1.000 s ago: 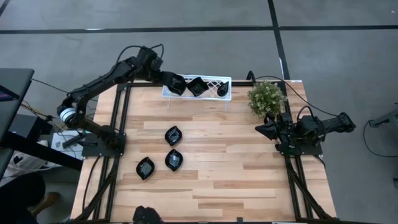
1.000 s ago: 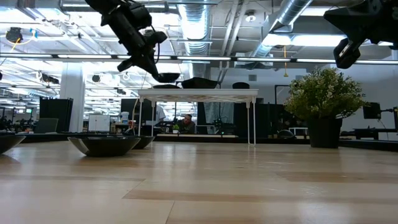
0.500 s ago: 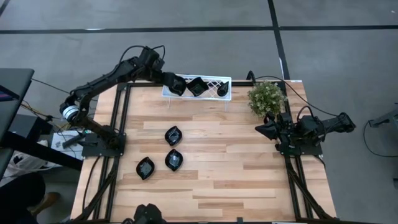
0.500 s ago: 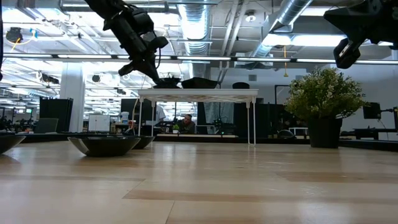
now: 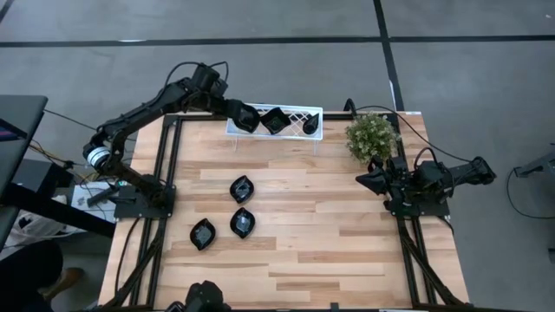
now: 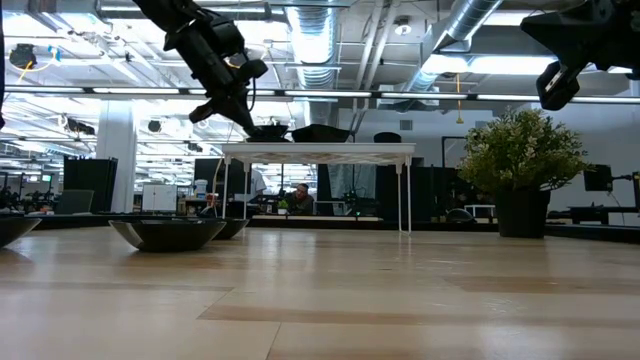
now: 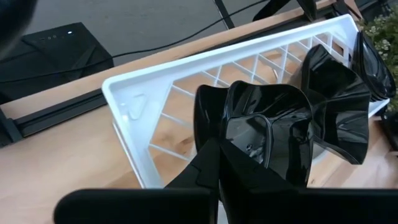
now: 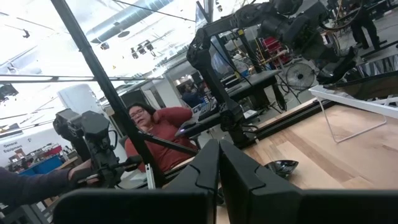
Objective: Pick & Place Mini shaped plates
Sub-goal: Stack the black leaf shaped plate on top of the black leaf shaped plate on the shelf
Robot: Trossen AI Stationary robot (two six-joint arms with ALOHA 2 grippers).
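Now my left gripper [image 5: 236,113] pinches a glossy black square dish [image 7: 267,127] at the white lattice rack's [image 5: 297,113] left end. Three more black dishes [image 5: 241,189] lie below the rack on open wood. My right gripper [image 5: 362,178] waits closed, right of them.

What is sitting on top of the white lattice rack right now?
On the white lattice rack: a square glossy black dish, a narrower black dish, and a third black dish gripped by the left gripper. Its contact with the rack is hidden.
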